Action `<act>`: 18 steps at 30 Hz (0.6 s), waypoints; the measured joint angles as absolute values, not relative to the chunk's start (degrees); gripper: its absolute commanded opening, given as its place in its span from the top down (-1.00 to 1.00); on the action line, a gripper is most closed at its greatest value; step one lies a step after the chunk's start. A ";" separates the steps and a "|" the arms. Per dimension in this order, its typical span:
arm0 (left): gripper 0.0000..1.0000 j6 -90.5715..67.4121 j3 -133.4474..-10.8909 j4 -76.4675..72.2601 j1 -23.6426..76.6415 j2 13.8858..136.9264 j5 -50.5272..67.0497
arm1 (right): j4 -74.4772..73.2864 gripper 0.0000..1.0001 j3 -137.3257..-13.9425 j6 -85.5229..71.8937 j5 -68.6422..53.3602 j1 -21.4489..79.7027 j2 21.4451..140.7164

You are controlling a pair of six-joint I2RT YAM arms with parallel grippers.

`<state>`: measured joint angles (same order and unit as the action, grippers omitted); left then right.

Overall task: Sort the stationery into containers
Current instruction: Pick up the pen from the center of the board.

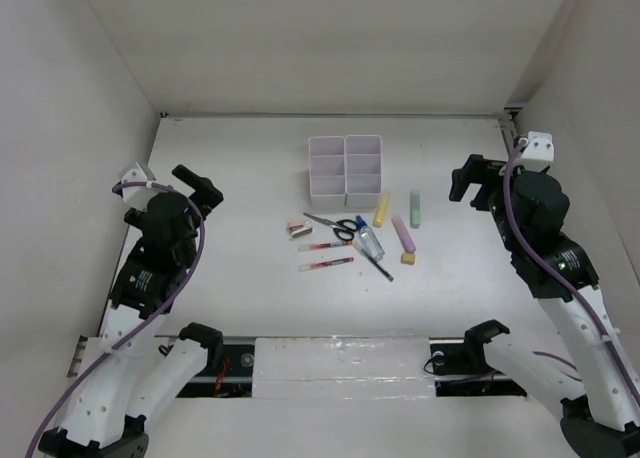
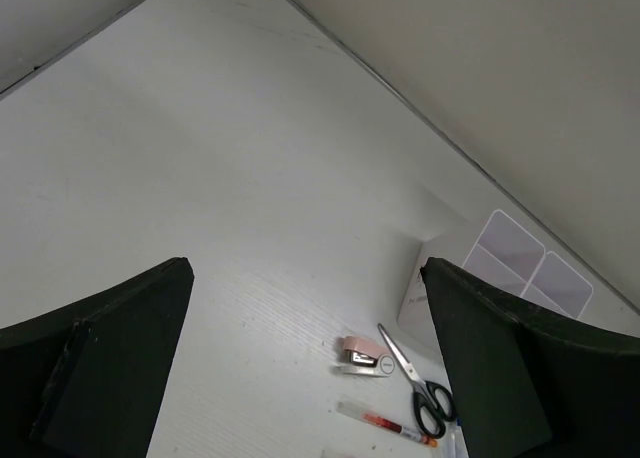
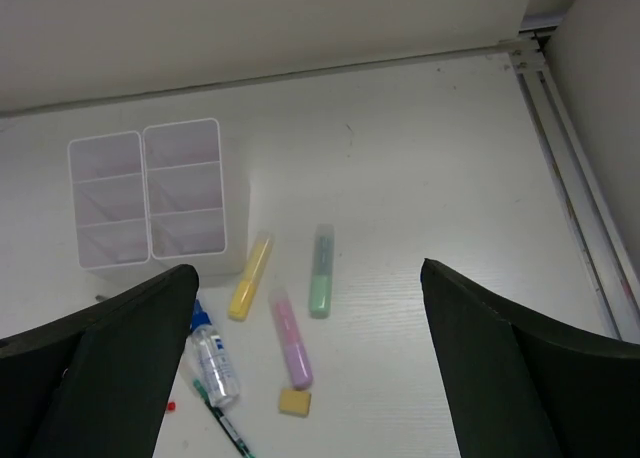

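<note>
Arms (image 1: 160, 243) flank the stationery (image 1: 340, 226), raised, left fingers (image 2: 100, 368) and right fingers (image 3: 520, 358) spread.

Open room over the table (image 1: 235, 173) left and right of centre. In the way mid-table: containers (image 1: 346, 165), stationery (image 1: 370, 242) strewn just in front.

containers (image 1: 346, 166): white, faintly see-through
scissors (image 1: 335, 225): black handles, silver blades
pens (image 1: 325, 247): red and white
dark pen (image 1: 378, 265): dark barrel, greenish end
bottle (image 1: 369, 240): clear, blue cap
bars: one yellow bar (image 1: 381, 210), one pink bar (image 1: 404, 232), one green bar (image 1: 415, 208)
yellow eraser (image 1: 408, 259): plain yellow
small pink item (image 1: 298, 228): pink over grey
desk (image 1: 240, 178): plain white
left tool (image 1: 197, 188): black
right tool (image 1: 468, 178): black
arm cables (image 1: 512, 213): purple
</note>
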<state>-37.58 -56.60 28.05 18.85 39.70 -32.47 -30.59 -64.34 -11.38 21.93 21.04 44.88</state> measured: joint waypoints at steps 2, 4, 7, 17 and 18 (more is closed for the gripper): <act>-1.00 -37.60 -56.60 28.08 18.85 39.68 -32.64 | -30.61 -0.98 -64.34 -11.38 21.93 21.04 44.86; -1.00 -37.60 -56.60 28.08 18.85 39.68 -32.73 | -30.61 -0.98 -64.34 -11.38 21.93 21.04 44.75; -1.00 -37.63 -56.60 28.08 18.85 39.68 -32.93 | -30.65 -0.98 -64.31 -11.38 21.93 21.04 43.92; -1.00 -37.58 -56.60 28.08 18.85 40.86 -32.73 | -30.65 -0.98 -64.14 -12.93 22.24 20.60 48.25; -1.00 -37.58 -56.60 28.08 18.85 41.43 -32.58 | -30.61 -0.98 -63.86 -13.34 22.04 20.36 49.89</act>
